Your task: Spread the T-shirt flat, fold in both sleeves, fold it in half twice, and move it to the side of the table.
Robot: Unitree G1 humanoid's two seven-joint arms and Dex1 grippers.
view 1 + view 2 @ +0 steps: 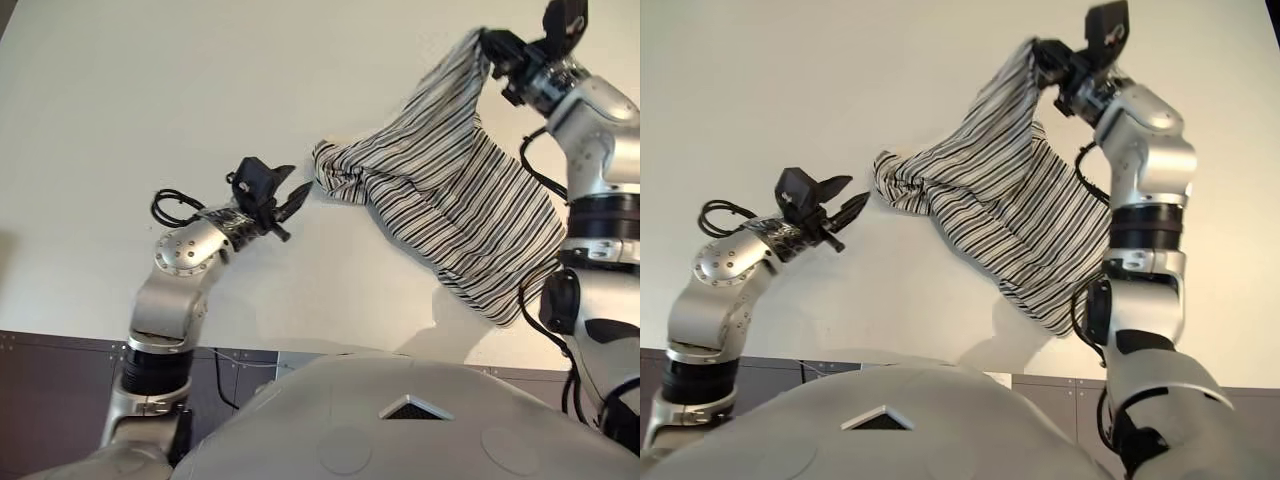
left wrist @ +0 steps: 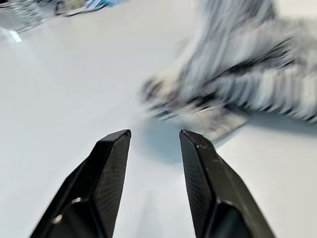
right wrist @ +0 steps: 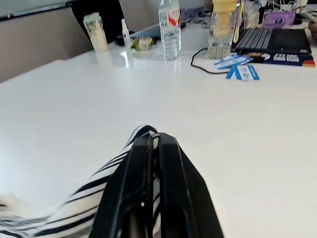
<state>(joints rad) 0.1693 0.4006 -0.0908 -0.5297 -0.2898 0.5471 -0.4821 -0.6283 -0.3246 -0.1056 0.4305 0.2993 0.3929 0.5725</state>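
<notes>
A black-and-white striped T-shirt (image 1: 455, 205) hangs bunched above the white table (image 1: 150, 90). My right gripper (image 1: 488, 42) is shut on its top edge at the far right, lifting it. The cloth drapes down and to the left, its lower left corner (image 1: 335, 172) resting near the table. My left gripper (image 1: 298, 193) is open just left of that corner, not touching it. In the left wrist view the two dark fingers (image 2: 111, 163) stand apart with the striped cloth (image 2: 237, 79) a little ahead of them. The right wrist view shows the closed fingers (image 3: 153, 168) pinching striped fabric (image 3: 99, 188).
On the table's far part stand bottles (image 3: 169, 29), a jar (image 3: 220, 29), a keyboard (image 3: 270, 39) and a cable. Bare white tabletop (image 1: 790, 90) stretches to the left and far side of the shirt. The table's near edge (image 1: 60, 340) runs below my left arm.
</notes>
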